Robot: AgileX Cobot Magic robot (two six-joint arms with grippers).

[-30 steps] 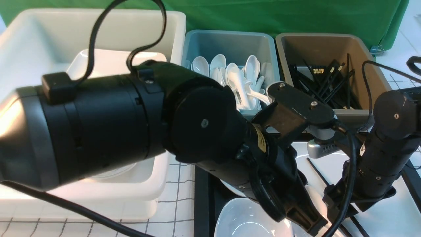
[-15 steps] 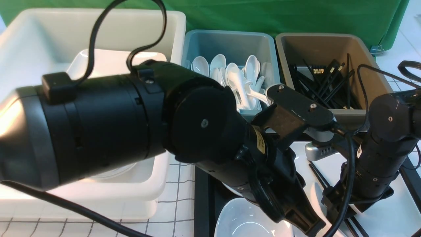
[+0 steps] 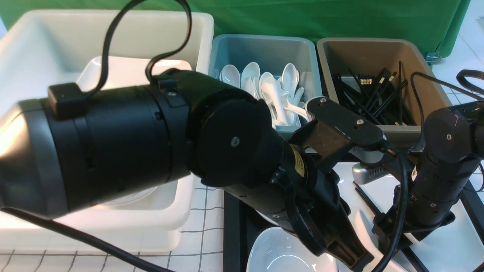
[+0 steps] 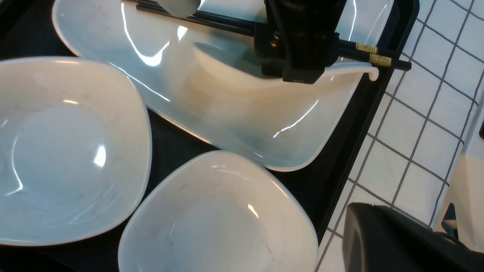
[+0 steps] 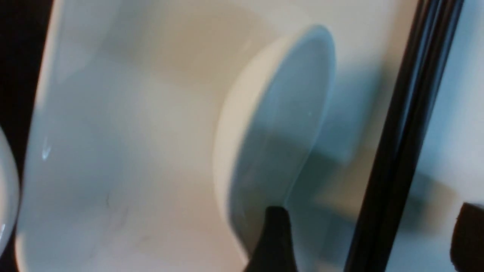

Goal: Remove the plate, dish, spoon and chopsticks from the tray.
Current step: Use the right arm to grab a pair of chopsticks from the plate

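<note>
On the black tray [image 4: 359,132] lies the large white plate [image 4: 227,113], carrying the white spoon [image 4: 223,62] and the black chopsticks [image 4: 219,20]. Two small white dishes [image 4: 64,151] [image 4: 215,219] sit on the tray beside the plate. My right gripper [image 5: 372,241] hangs open low over the plate, its fingers [image 5: 276,238] straddling the chopsticks [image 5: 404,151], one finger by the spoon's bowl [image 5: 276,132]. My left gripper [image 3: 351,258] is shut and empty, hovering at the tray's edge near a dish [image 3: 280,253].
Three tubs stand behind and left of the tray: a white one [image 3: 113,45] with plates, a blue one [image 3: 264,53] with spoons, a brown one [image 3: 378,56] with chopsticks. My left arm [image 3: 151,143] blocks much of the front view. Checked tabletop [image 3: 204,211] lies left of the tray.
My right arm has shifted slightly left and lower over the plate. The left arm has not moved.
</note>
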